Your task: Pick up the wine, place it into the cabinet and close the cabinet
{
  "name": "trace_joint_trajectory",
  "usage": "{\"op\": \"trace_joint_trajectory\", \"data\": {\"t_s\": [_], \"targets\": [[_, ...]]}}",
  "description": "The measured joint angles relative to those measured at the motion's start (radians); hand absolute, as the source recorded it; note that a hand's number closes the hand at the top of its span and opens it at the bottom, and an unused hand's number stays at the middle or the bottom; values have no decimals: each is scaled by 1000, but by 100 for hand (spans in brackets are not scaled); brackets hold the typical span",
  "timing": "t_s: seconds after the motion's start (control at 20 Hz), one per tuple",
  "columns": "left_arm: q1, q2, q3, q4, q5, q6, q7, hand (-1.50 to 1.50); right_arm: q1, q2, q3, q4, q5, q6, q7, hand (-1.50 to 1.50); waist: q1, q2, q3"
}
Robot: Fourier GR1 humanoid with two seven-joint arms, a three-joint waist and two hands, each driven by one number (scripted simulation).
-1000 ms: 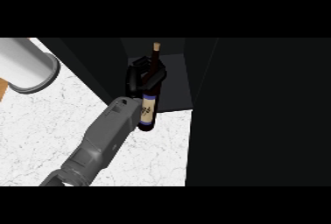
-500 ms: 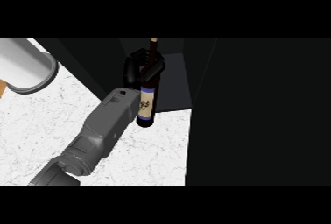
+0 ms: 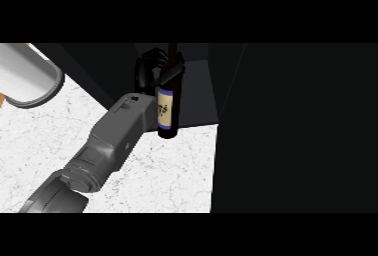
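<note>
One wine bottle (image 3: 167, 112), dark glass with a cream label and a blue band, right at the cabinet (image 3: 199, 85) opening. One hand (image 3: 151, 70) in view, black, fingers curled round the bottle's upper part, on one grey forearm (image 3: 111, 142) coming up from below the cabinet. One cabinet, dark, with one dark door panel (image 3: 295, 130) to its right. One grey cylindrical container (image 3: 26, 82), lying left of the cabinet. One white marbled counter (image 3: 170, 175) below the cabinet. One small brown patch (image 3: 2, 100) at the far left edge, left of the cabinet; cannot tell what it is.
</note>
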Motion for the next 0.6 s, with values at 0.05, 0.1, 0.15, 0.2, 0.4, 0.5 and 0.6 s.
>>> {"op": "trace_joint_trajectory", "data": {"t_s": [0.05, 0.1, 0.15, 0.2, 0.4, 0.5, 0.6], "targets": [[-5, 1, 0, 8, -3, 7, -2, -150, 4, 1, 1, -3, 1, 3, -2, -150, -1, -1, 0], [-12, 1, -2, 15, -7, 14, -3, -150, -1, -1, -1, 0, -2, 2, -1, -150, -1, 0, 0], [-16, 5, -5, 24, -12, 17, -1, -150, 1, 4, 3, -2, -1, 1, -2, -150, -1, 0, 0], [-19, 10, -6, 32, -16, 23, -3, -150, 5, 4, 5, -1, -1, 7, -5, -150, -3, 0, 0], [-15, 15, -14, 63, -30, 41, -4, -150, 12, 9, 6, -11, -3, 3, -2, -150, -6, 1, 0], [-19, 18, -14, 74, -33, 43, 6, -150, 14, 10, 6, -22, -6, -1, 1, -150, -8, 1, 0], [-25, 18, -12, 83, -32, 45, 16, -150, 14, 9, 3, -21, -6, -2, 3, -150, -9, 2, -1]]}}
